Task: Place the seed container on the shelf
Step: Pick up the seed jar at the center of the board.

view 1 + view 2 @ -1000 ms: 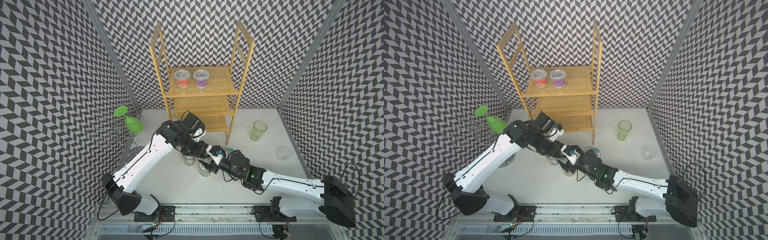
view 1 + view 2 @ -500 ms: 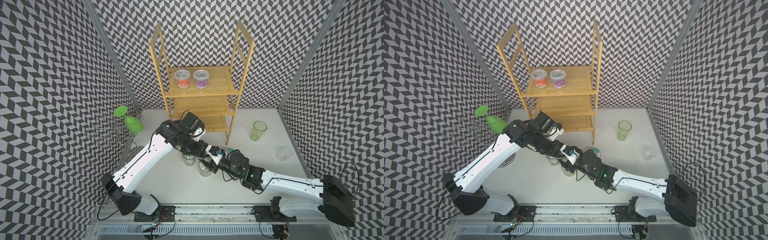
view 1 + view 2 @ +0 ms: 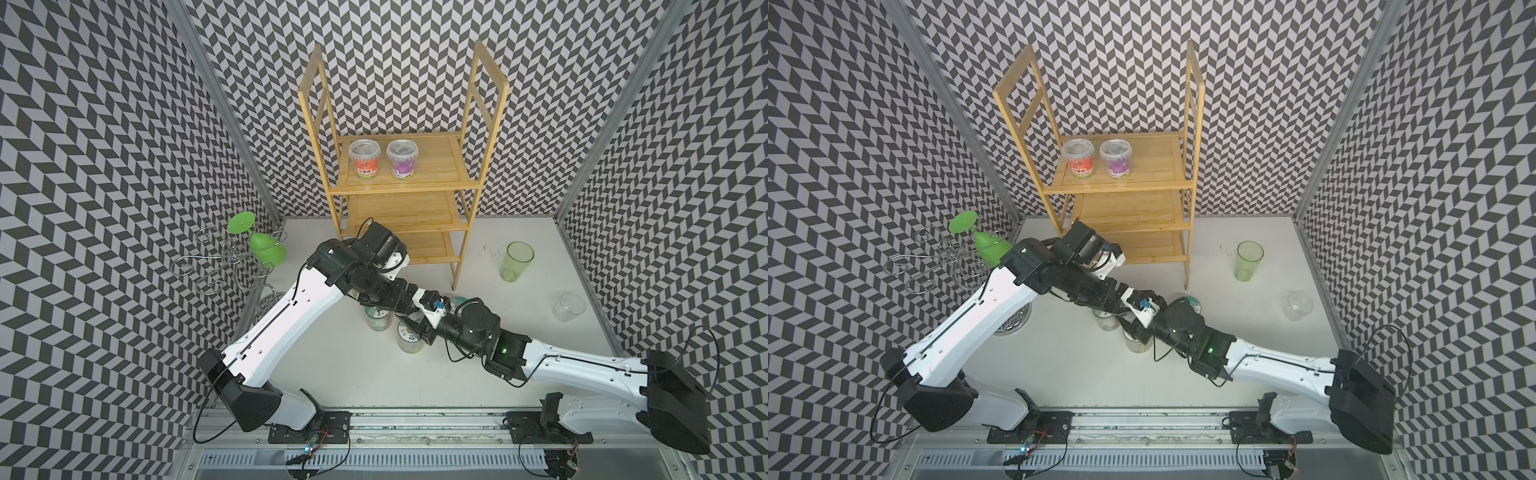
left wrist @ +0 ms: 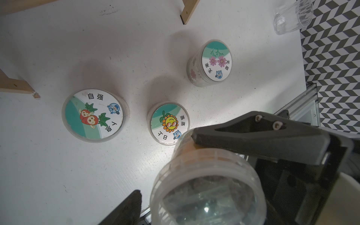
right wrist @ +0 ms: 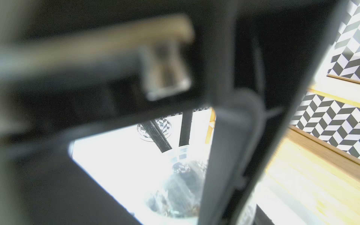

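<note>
The seed container [image 4: 208, 185], a clear tub with an orange label, hangs above the table between both grippers. My left gripper [image 4: 204, 196] is open: its dark finger [image 4: 134, 206] stands apart from the tub's wall. My right gripper [image 3: 426, 328] is shut on the tub, and one of its black fingers [image 4: 253, 134] presses the tub's side. In the right wrist view the seed container [image 5: 181, 187] shows blurred, close under the camera. In both top views the wrists hide it. The bamboo shelf [image 3: 436, 166] [image 3: 1154, 166] stands at the back wall.
Two tubs, red-labelled [image 3: 365, 160] and purple-labelled [image 3: 401, 160], sit on the shelf's top tier. Three lidded tubs stand on the table below the grippers: radish [image 4: 93, 115], sunflower [image 4: 168, 122], pink flower [image 4: 214, 62]. Green cup [image 3: 515, 262], clear cup [image 3: 567, 306], wire stand [image 3: 232, 257].
My right gripper has shut on the seed container. My left gripper's jaws have then spread off it. Both arms stay in about the same place.
</note>
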`<state>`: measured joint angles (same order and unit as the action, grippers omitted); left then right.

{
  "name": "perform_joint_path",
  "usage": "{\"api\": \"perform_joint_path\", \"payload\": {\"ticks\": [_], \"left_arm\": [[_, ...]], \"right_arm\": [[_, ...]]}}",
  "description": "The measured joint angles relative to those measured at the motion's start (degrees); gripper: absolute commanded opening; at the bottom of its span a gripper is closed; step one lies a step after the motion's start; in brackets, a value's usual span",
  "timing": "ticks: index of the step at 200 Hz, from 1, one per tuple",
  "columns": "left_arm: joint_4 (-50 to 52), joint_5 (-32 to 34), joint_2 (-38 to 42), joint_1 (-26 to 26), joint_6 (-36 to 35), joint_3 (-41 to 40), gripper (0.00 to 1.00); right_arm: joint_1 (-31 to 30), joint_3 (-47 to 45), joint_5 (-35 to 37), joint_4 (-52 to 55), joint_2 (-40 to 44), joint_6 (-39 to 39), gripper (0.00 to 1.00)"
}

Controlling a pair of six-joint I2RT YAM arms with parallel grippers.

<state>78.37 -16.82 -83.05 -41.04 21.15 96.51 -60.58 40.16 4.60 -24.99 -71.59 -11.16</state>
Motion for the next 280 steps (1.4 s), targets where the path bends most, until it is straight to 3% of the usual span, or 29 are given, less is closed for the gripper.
{"api": "perform_joint_path", "payload": {"ticks": [153,188,236,280], "left_arm": [[-2.27,-2.32,7.02,0.20,-2.08,-0.31,0.95],[-3.78,-7.28,8.48,-1.46,-3.10,-0.37,0.96],[-4.13,-7.45,9.92,1.77,-3.67,-0.39,0.96],[-4.17,-2.82,12.76,7.65,-3.54,-0.37,0.97]], "right_arm": [[1.44,1.31,-0.90,-2.14,-0.46,-0.96,0.64],[1.99,1.55,0.37,4.44,-3.30,-1.29,0.64],[2.08,1.46,1.05,7.30,-3.48,-1.29,0.64],[2.25,1.44,1.42,9.38,-1.92,-1.29,0.64]]}}
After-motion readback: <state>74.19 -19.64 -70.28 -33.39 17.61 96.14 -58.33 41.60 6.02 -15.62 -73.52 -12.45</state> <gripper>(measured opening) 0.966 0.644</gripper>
